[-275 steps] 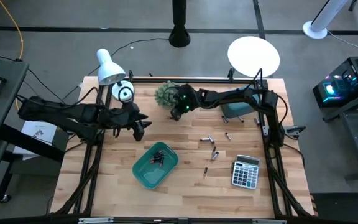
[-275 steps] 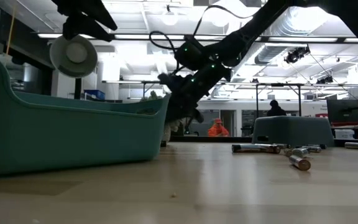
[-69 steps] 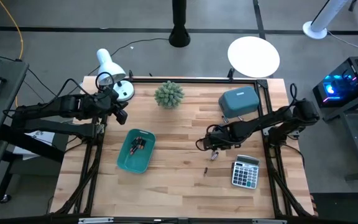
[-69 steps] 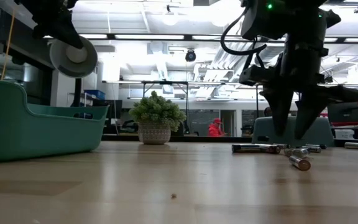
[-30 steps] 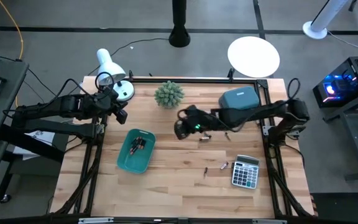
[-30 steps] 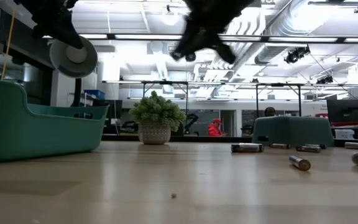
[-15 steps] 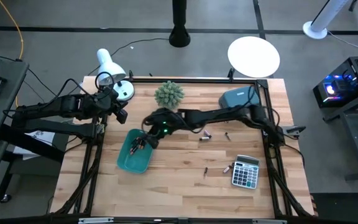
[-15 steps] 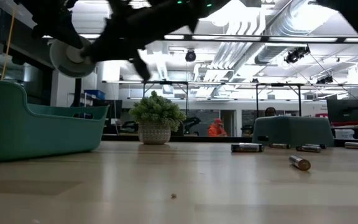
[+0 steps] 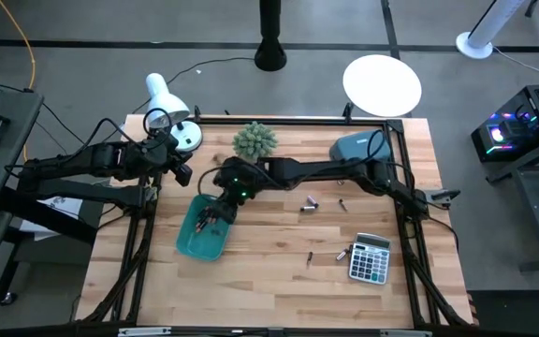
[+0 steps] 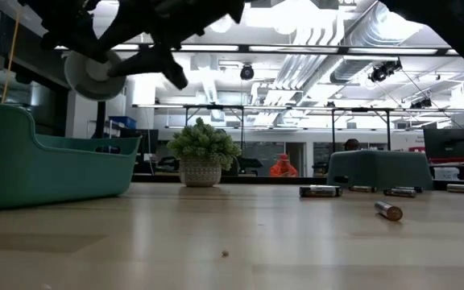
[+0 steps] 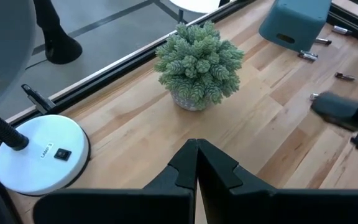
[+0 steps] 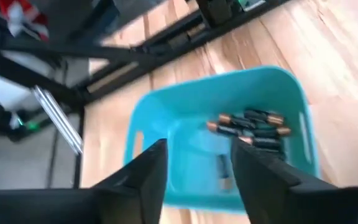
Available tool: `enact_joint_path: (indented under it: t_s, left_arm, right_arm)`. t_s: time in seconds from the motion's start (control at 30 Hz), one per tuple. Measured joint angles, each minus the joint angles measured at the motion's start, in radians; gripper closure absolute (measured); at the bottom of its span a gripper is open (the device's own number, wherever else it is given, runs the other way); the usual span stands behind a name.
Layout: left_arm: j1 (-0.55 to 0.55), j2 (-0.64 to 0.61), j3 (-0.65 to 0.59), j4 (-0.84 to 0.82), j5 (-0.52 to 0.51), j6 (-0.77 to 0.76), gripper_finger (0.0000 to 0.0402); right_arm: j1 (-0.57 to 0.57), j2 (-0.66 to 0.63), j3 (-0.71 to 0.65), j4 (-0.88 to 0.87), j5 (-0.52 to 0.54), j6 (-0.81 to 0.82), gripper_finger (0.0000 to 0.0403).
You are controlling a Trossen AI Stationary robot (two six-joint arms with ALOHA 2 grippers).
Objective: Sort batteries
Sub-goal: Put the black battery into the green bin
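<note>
A teal tray [image 9: 193,245] sits at the table's left middle, and several dark, copper-tipped batteries [image 12: 250,127] lie in a heap inside it. My right gripper [image 12: 194,167] hangs over the tray [image 12: 166,134], open, its arm reaching across from the right [image 9: 215,213]. One blurred battery [image 12: 224,171] shows below the gap, free of both fingers. A few loose batteries [image 9: 310,203] lie on the wood at mid-table, and two more [image 9: 342,251] lie near the calculator. My left gripper [image 11: 196,167] waits shut at the far left [image 9: 183,175], holding nothing.
A small potted plant [image 9: 254,140] stands at the far middle. An upturned teal tray [image 9: 358,150] sits at the far right. A grey calculator [image 9: 371,257] lies at the near right. A white lamp [image 9: 167,101] and its round base [image 9: 187,138] stand at the far left corner.
My right gripper has swept from the middle of the table toward the left edge and a little toward the near edge, and it now hangs over the teal tray. My left arm has also moved toward the left edge.
</note>
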Motion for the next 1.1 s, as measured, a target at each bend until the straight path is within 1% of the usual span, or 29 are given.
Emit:
enact_joint_path:
  t_s: [0.07, 0.13, 0.17, 0.23, 0.3, 0.33, 0.4, 0.5, 0.6, 0.67, 0.77, 0.87, 0.93, 1.0, 1.1]
  left_arm:
    - [0.000, 0.000, 0.000, 0.000, 0.000, 0.000, 0.0401]
    - [0.000, 0.000, 0.000, -0.001, 0.000, 0.000, 0.0401]
    - [0.000, 0.000, 0.000, -0.001, 0.000, 0.000, 0.0401]
    - [0.000, 0.000, 0.000, -0.001, 0.000, 0.001, 0.0401]
    - [0.000, 0.000, 0.000, -0.001, 0.000, 0.001, 0.0401]
    - [0.000, 0.000, 0.000, -0.002, 0.000, 0.002, 0.0401]
    - [0.000, 0.000, 0.000, -0.002, -0.001, 0.003, 0.0401]
    - [0.000, 0.000, 0.000, -0.002, -0.001, 0.004, 0.0401]
    - [0.000, 0.000, 0.000, -0.003, -0.001, 0.004, 0.0401]
    - [0.000, 0.000, 0.000, -0.003, -0.001, 0.004, 0.0401]
    - [0.000, 0.000, 0.000, -0.002, -0.002, 0.009, 0.0401]
    - [0.000, 0.000, 0.000, -0.002, -0.002, 0.005, 0.0401]
    - [0.000, 0.000, 0.000, -0.002, -0.002, -0.011, 0.0401]
    - [0.000, 0.000, 0.000, -0.002, -0.002, -0.016, 0.0401]
    - [0.000, 0.000, 0.000, -0.002, 0.003, -0.016, 0.0401]
  right_arm:
    - [0.000, -0.001, 0.039, -0.122, 0.000, -0.038, 0.0222]
    - [0.005, -0.006, 0.073, -0.323, 0.007, -0.114, 0.0219]
    - [0.012, -0.009, 0.084, -0.435, 0.028, -0.157, 0.0219]
    - [0.041, -0.022, 0.080, -0.664, 0.108, -0.237, 0.0219]
    - [0.072, -0.040, 0.042, -0.821, 0.181, -0.302, 0.0219]
    - [0.086, -0.055, 0.007, -0.882, 0.201, -0.325, 0.0219]
    - [0.110, -0.105, -0.093, -0.914, 0.203, -0.347, 0.0219]
    - [0.136, -0.239, -0.303, -0.845, 0.151, -0.305, 0.0219]
    - [0.154, -0.388, -0.541, -0.706, 0.088, -0.121, 0.0218]
    - [0.165, -0.474, -0.679, -0.612, 0.046, 0.067, 0.0218]
    - [0.193, -0.576, -0.824, -0.482, 0.026, 0.390, 0.0218]
    - [0.241, -0.616, -0.914, -0.359, 0.046, 0.684, 0.0218]
    - [0.284, -0.618, -0.944, -0.294, 0.068, 0.839, 0.0218]
    - [0.321, -0.607, -0.952, -0.252, 0.094, 0.960, 0.0218]
    - [0.364, -0.570, -0.953, -0.245, 0.130, 1.091, 0.0218]
